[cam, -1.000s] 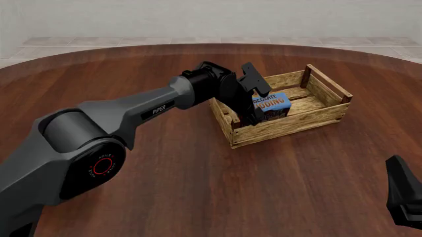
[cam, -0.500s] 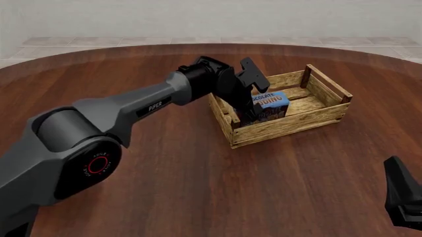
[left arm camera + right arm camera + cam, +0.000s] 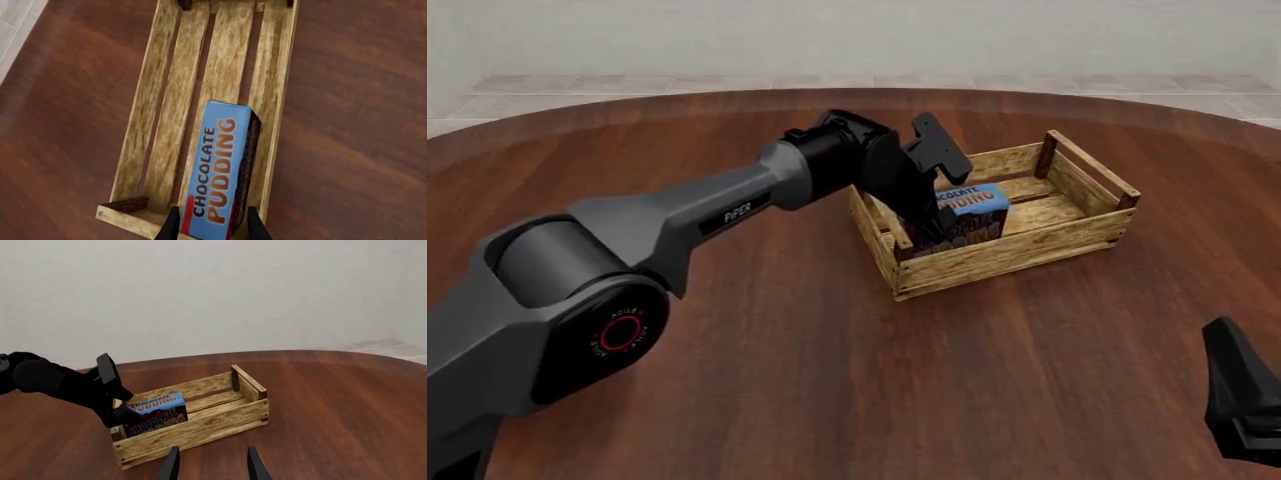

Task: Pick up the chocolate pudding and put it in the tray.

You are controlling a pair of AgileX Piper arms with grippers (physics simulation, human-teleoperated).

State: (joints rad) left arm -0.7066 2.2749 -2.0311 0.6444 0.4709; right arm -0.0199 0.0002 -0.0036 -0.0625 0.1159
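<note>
The chocolate pudding [image 3: 972, 208], a small carton with a blue top and orange lettering, stands tilted inside the near left end of the tray [image 3: 1028, 250], a light wooden slatted crate. My left gripper [image 3: 938, 228] reaches into that end and is open around the carton. In the left wrist view the chocolate pudding [image 3: 217, 175] fills the gap between the two fingers of the left gripper [image 3: 213, 215], above the tray's slats [image 3: 137, 120]. My right gripper [image 3: 210, 455] hangs open and empty near the table's front right, well short of the tray [image 3: 200, 432].
The left arm's long grey link [image 3: 681, 235] crosses the table from the front left toward the crate. Dark wooden table top [image 3: 827, 380] surrounds the crate. The table's round far edge [image 3: 854, 95] meets a pale tiled floor.
The left gripper and the carton have shifted slightly left and higher in the crate's end. The right arm has stayed put.
</note>
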